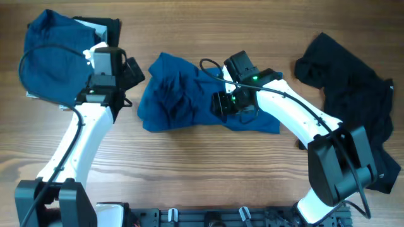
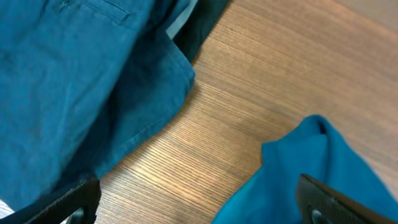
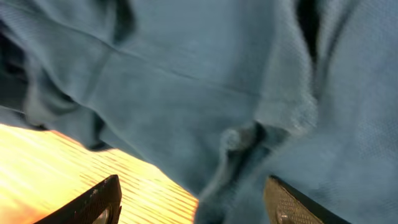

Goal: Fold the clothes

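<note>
- Crumpled blue shirt: lies bunched at the centre of the table, between the two arms. Its creases run in several directions, and no hem or collar is plainly laid out.
- Blue stack: sits at the far left corner of the table, with a black edge showing behind it. It is judged to be finished work.
- Black pile: heaped at the right edge, well apart from the shirt, and judged to be waiting its turn.
- Left gripper: hovers between the blue stack and the shirt's left edge. In the left wrist view its fingers stand at full spread, with bare wood and one lobe of the shirt beyond them. Nothing is held.
- Right gripper: hangs over the shirt's right half. In the right wrist view its fingers are parted fairly wide above a raised ridge of cloth, straddling it without pinching.
- Step in hand (judgement): spreading the shirt flat, prior to any fold.
- Technique: each gripper should take a single layer at an outer edge, not a bunched ridge, since a ridge drags hidden layers along. The two should then draw apart evenly, low over the wood, until the cloth lies flat.
- Risk: the left arm works just beside the blue stack, and a wide sweep could disturb it.
</note>
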Robot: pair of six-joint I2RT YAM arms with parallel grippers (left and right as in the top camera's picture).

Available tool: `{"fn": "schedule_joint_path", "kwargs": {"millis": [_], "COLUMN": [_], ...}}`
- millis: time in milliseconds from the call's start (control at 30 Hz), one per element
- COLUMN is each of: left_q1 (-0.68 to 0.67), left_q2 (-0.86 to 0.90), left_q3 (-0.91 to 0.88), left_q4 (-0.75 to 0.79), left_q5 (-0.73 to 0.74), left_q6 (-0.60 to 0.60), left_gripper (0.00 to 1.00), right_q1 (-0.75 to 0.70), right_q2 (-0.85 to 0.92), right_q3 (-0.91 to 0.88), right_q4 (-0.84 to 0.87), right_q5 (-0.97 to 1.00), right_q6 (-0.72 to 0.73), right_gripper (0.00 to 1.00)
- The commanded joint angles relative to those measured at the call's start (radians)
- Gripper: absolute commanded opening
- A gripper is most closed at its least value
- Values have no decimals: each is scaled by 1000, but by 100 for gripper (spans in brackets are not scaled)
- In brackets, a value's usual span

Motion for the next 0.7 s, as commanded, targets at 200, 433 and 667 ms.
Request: {"fn": "schedule_joint_path", "kwargs": {"millis": [200,433,667], "left_q1": [62,43,35], "left_q2": [-20,8,121], "left_q3": [12,12,40], "left_q4": [-2,4,-31], "left_q5": [260,458,581], "left_q6": [-31,52,90], "left_gripper": [100,100,100], "right_q1": [-54,-245,-405], "right_q2": [-77,-236,-308], "right_q3": [53,100,100], "right_q4": [72,52,-61], "right_q5": [-13,57,79], "right_q6": [59,46,-60], "right_gripper": [74,80,81]}}
